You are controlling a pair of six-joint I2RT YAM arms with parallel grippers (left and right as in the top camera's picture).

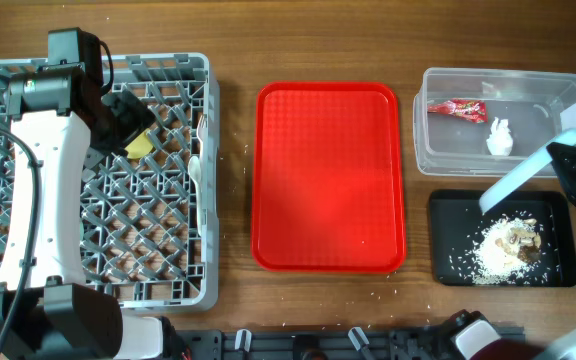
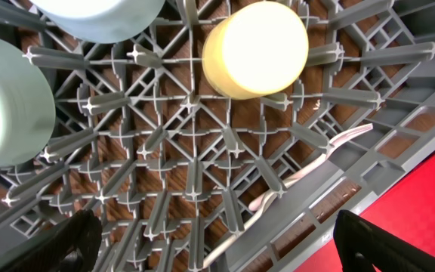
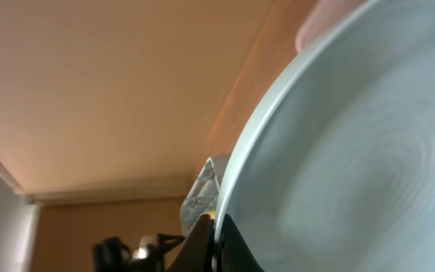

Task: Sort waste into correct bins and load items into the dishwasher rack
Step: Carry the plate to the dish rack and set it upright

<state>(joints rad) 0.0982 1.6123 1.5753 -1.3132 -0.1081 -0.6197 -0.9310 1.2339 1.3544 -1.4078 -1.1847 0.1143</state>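
My left gripper (image 1: pixel 126 118) hangs open and empty over the grey dishwasher rack (image 1: pixel 158 230), just above the upturned yellow-green cup (image 1: pixel 140 147). In the left wrist view its fingers (image 2: pixel 217 253) spread wide over the rack (image 2: pixel 165 151), with the cup (image 2: pixel 255 49), two pale bowls (image 2: pixel 2 102) (image 2: pixel 100 15) and the white fork and spoon (image 2: pixel 316 162) in it. My right gripper (image 1: pixel 566 160) is shut on the rim of the pale blue plate (image 1: pixel 518 178), tilted over the black tray (image 1: pixel 558 215) holding the food scraps (image 1: pixel 513 245). The plate (image 3: pixel 353 151) fills the right wrist view, its rim between the jaws (image 3: pixel 216 227).
The clear tub (image 1: pixel 558 85) at the back right holds the red-and-white wrapper (image 1: pixel 458 108) and the paper wad (image 1: pixel 499 138). A red serving tray (image 1: pixel 328 180) lies between the rack and the bins. The fork and spoon (image 1: pixel 198 150) lie along the rack's right side.
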